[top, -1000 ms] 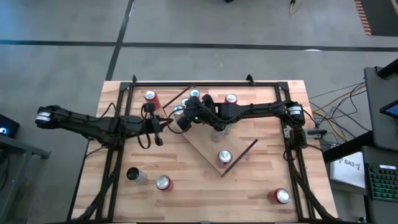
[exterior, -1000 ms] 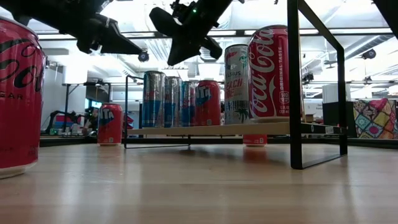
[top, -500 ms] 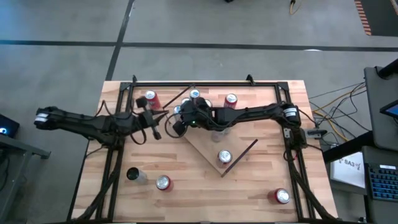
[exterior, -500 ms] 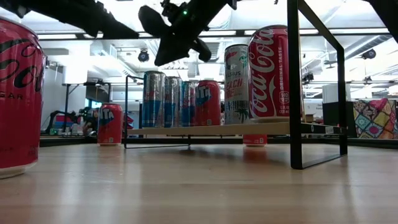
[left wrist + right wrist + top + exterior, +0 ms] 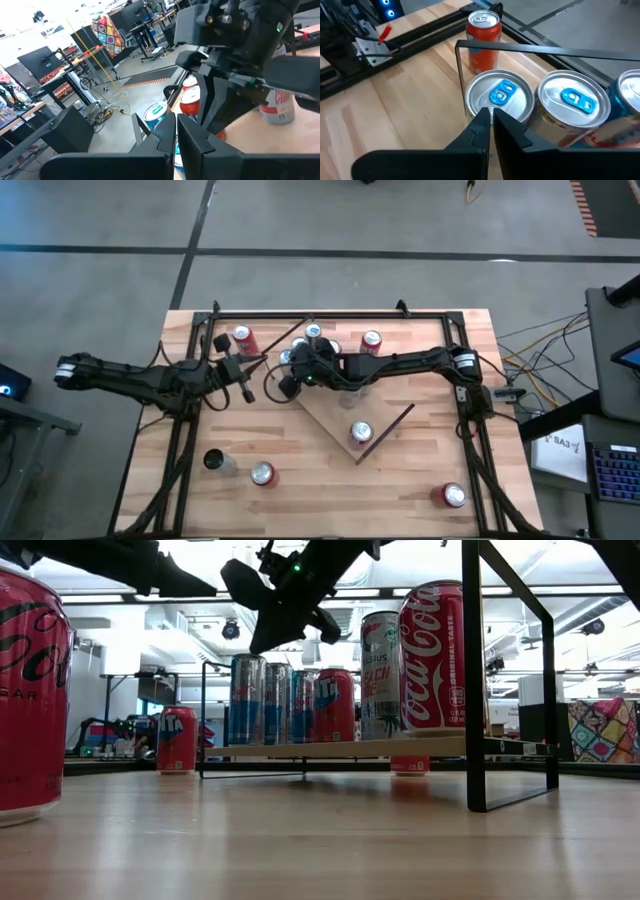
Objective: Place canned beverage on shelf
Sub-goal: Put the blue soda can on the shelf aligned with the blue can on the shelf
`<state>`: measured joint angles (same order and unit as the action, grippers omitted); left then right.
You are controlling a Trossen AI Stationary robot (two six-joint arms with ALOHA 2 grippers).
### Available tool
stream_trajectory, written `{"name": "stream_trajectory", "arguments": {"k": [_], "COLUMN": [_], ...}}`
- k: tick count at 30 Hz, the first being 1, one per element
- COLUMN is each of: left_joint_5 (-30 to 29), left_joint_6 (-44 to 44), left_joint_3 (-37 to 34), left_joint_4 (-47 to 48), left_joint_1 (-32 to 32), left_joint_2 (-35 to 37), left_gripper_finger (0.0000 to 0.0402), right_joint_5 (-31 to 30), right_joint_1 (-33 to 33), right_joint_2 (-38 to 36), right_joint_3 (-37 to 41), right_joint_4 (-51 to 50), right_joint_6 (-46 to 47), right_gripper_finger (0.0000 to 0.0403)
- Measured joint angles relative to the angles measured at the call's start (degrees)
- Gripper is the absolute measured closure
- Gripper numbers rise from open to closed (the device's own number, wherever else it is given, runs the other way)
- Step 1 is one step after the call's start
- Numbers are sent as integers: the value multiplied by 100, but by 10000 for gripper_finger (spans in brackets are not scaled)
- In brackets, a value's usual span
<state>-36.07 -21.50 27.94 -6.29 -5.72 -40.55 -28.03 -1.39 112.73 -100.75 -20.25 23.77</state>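
The shelf (image 5: 385, 412) is a light-wood board lying aslant in the middle of the table. Several cans stand upright on its far left part (image 5: 300, 345), and one red can (image 5: 360, 432) stands near its near corner. My right gripper (image 5: 278, 388) hovers shut and holds nothing, just above and beside a silver can with a blue tab (image 5: 497, 97) at the shelf's left corner. My left gripper (image 5: 250, 376) is also shut and holds nothing. It hangs in the air left of the shelf, pointing at the right gripper (image 5: 220, 75).
Loose cans stand on the tabletop: a red one (image 5: 241, 337) at the far left, a dark one (image 5: 213, 461) and a red one (image 5: 262, 473) near left, another red one (image 5: 453, 496) near right. A black frame (image 5: 330, 315) borders the table.
My left gripper has drawn back toward the table's left edge and risen, still shut. My right gripper has crept a little toward the left and down over the shelf's left corner. The cans have stayed where they were.
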Motion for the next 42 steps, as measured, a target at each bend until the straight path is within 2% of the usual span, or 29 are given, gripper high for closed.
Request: {"name": "stream_trajectory", "arguments": {"k": [24, 35, 42], "left_joint_5": [8, 8, 11], "left_joint_6": [-2, -2, -4], "left_joint_3": [-1, -1, -1], "left_joint_4": [-11, -11, -9], "left_joint_1": [0, 0, 0], "left_joint_2": [-22, -27, -27], "left_gripper_finger": [400, 400, 400], "right_joint_5": [-62, -43, -23], "right_joint_1": [0, 0, 0], "right_joint_2": [-7, 6, 142], "right_joint_3": [0, 2, 2], "right_joint_4": [-32, 489, 416], "right_joint_6": [-232, -231, -231], "right_gripper_finger": [390, 390, 390]}}
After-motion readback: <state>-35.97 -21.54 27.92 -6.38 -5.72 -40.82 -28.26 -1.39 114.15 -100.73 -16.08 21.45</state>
